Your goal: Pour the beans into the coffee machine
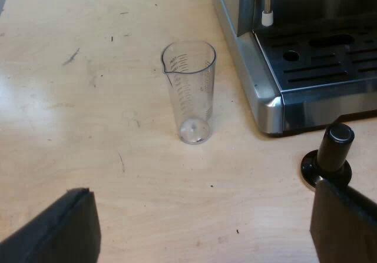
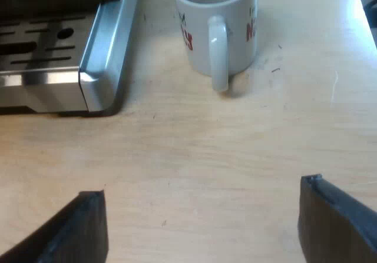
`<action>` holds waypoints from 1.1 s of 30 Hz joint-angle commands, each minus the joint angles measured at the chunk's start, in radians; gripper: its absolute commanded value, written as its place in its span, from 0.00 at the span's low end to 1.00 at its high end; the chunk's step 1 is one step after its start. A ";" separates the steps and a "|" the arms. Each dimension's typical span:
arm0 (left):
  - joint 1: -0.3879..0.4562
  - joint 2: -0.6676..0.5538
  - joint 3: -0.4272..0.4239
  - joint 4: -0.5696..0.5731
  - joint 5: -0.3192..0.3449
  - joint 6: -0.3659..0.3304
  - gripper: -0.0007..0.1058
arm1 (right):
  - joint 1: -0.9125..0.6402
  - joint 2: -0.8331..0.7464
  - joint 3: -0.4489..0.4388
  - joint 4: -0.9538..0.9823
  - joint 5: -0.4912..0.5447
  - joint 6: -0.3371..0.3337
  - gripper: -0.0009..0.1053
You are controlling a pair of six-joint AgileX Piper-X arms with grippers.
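From the left wrist, our left gripper (image 1: 200, 233) hangs spread and empty. The clear plastic measuring glass (image 1: 189, 92) stands upright beside the steel espresso machine (image 1: 265, 101) and looks beanless. A skewed grasp could topple it, and the black-knobbed tamper (image 1: 333, 154) crowds one finger. From the right wrist, our right gripper (image 2: 200, 227) is spread near the white ceramic mug (image 2: 215, 27) on the scuffed pale wooden tabletop (image 2: 194, 157).

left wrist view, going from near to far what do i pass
left hand → tamper → glass → steam wand
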 commanded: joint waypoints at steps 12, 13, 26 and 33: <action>-0.001 -0.039 -0.001 -0.013 -0.002 -0.010 0.72 | -0.005 -0.048 0.039 -0.009 -0.004 -0.012 0.65; -0.001 -0.039 -0.001 -0.013 -0.002 -0.010 0.72 | -0.005 -0.048 0.039 -0.012 -0.004 -0.012 0.65; -0.001 -0.039 -0.001 -0.013 -0.002 -0.010 0.72 | -0.005 -0.046 0.039 -0.013 -0.004 -0.005 0.65; -0.001 -0.039 -0.001 -0.013 -0.002 -0.010 0.72 | -0.005 -0.046 0.039 -0.013 -0.004 -0.005 0.65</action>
